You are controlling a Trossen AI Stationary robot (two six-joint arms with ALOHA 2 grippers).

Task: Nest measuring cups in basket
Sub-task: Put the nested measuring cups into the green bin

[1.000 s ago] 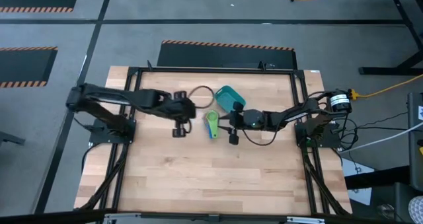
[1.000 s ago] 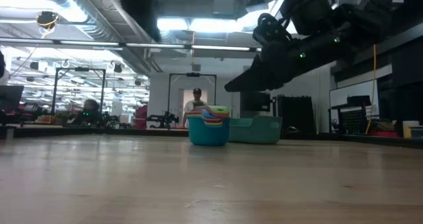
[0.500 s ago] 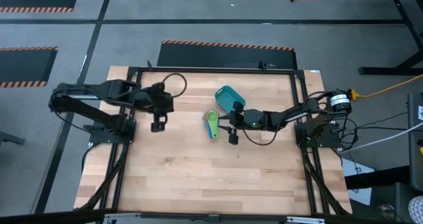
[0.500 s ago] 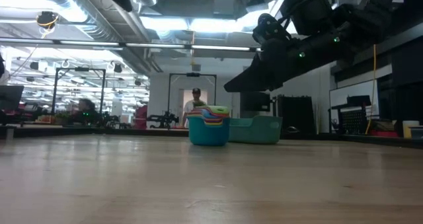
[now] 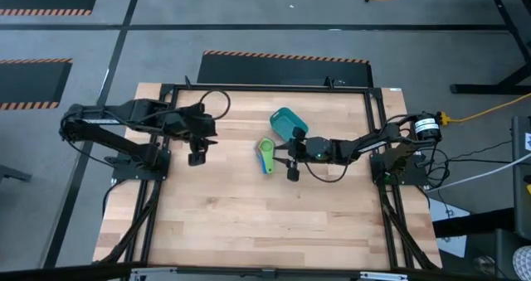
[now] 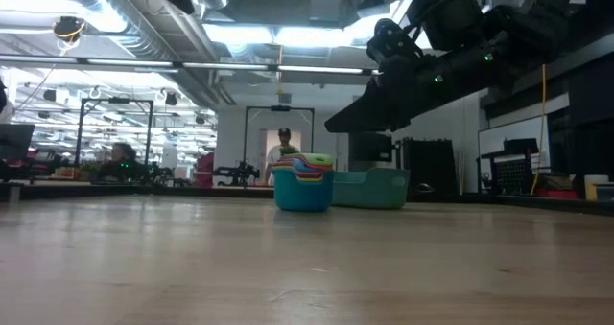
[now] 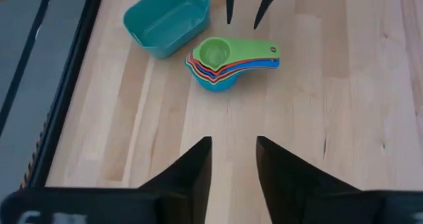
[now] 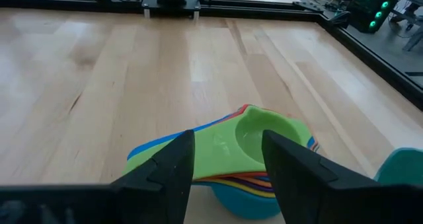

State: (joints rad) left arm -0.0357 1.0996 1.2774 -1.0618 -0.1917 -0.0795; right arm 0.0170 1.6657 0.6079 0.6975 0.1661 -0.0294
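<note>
The measuring cups (image 7: 221,60) stand nested in one stack on the wooden table, green on top and light blue at the bottom, with their handles toward the near edge. The teal basket (image 5: 288,122) stands with nothing in it just beyond them. My right gripper (image 5: 282,155) reaches in low from the right. It is open, with its fingertips (image 7: 229,18) just short of the stack and touching nothing. My left gripper (image 7: 233,139) hovers high at the table's left, open, with nothing between its fingers. The low view shows the stack (image 6: 303,183) in front of the basket (image 6: 372,188).
A black metal frame (image 5: 265,89) runs round the table. A cable loop (image 5: 217,103) hangs on the left arm. The near half of the tabletop (image 5: 265,223) is bare wood. A person (image 6: 285,141) stands far off in the room.
My left gripper has drawn back from beside the cups toward the table's left edge and has risen, then come to rest. The stack of cups and my right gripper have kept still.
</note>
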